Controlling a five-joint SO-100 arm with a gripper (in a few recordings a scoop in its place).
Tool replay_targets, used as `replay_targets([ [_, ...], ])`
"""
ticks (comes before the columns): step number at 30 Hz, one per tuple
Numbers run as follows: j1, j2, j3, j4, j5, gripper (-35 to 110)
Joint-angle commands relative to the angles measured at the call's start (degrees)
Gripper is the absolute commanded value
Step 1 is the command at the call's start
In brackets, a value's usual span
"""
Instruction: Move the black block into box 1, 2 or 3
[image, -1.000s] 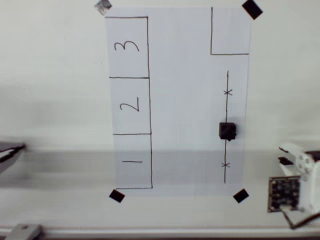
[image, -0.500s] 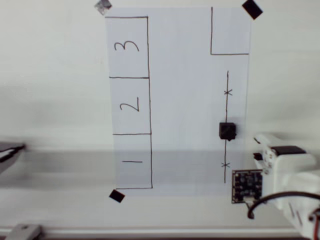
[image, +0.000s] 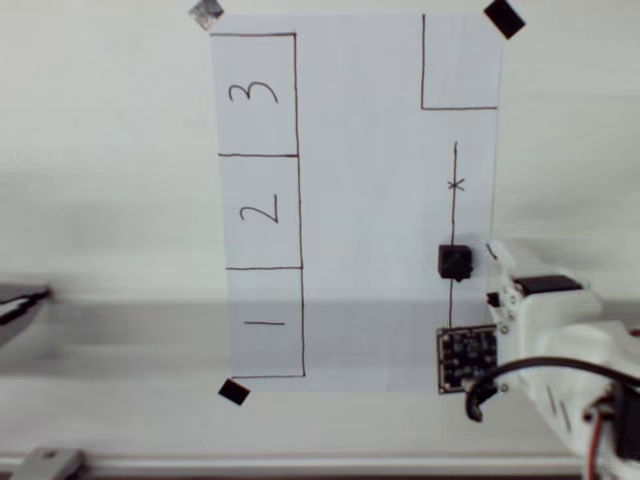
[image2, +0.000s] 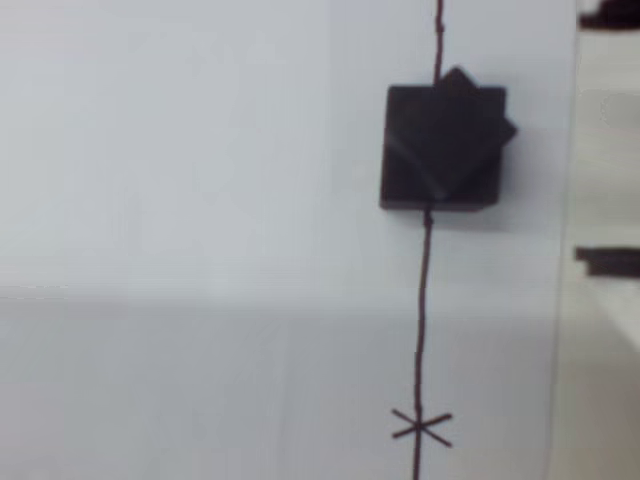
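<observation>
The white arm (image: 560, 350) has slid left over the paper (image: 360, 200) beside the black block (image: 455, 261), which sits unmoved on the drawn line (image: 455, 160); its fingers are part open.

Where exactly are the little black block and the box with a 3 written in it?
black block (image: 455, 262), overhead view, on its top face.
black block (image2: 442, 148), wrist view, on its top face.
box marked 3 (image: 254, 125), overhead view, on blank paper below the numeral.

white paper (image: 370, 200), black tape squares (image: 233, 392); table (image: 100, 150)
</observation>
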Motion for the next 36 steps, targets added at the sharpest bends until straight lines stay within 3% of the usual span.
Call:
replay_targets([
  [1,1.93,0.97,-2.81,-0.62,-1.67,24],
  [36,0.0,-9.67,-6.68,-9.67,0.18,28],
])
